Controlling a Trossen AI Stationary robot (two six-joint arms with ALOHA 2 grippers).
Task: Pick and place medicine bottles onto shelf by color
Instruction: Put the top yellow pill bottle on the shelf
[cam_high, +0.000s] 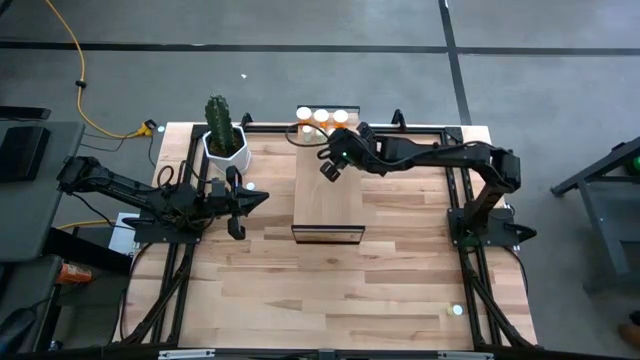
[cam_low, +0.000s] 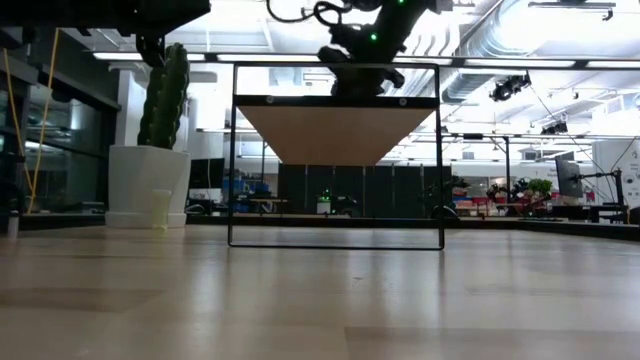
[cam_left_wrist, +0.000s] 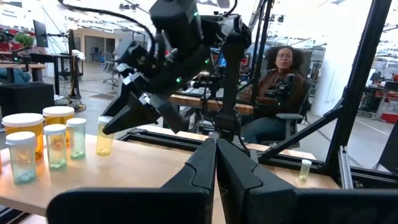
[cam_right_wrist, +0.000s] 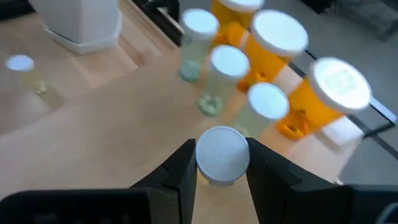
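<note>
The shelf (cam_high: 328, 200) stands mid-table. Several white-capped bottles stand at its far end: orange ones (cam_right_wrist: 326, 93) and pale green ones (cam_right_wrist: 225, 78), which also show in the left wrist view (cam_left_wrist: 56, 146). My right gripper (cam_high: 330, 165) is over the shelf, just short of that group, shut on a pale yellow bottle (cam_left_wrist: 104, 137). My left gripper (cam_high: 262, 200) is shut and empty, left of the shelf. One small pale bottle (cam_high: 250, 186) stands on the table near the white cactus pot (cam_high: 224, 145). Another small pale bottle (cam_left_wrist: 305, 169) stands at the table's near right corner. My right gripper pinches the pale yellow bottle between its two fingers at the top, on either side of the white cap (cam_right_wrist: 222, 155). The fingers (cam_left_wrist: 121, 121) slant down from above. The bottle is upright, its base at the shelf top; whether it rests there cannot be told.
The dark frame rails (cam_high: 455, 180) run along the table's sides. A seated person (cam_left_wrist: 280, 74) shows in the room beyond the table's right side. Bare shelf top (cam_high: 328, 215) lies on the near side of my right gripper.
</note>
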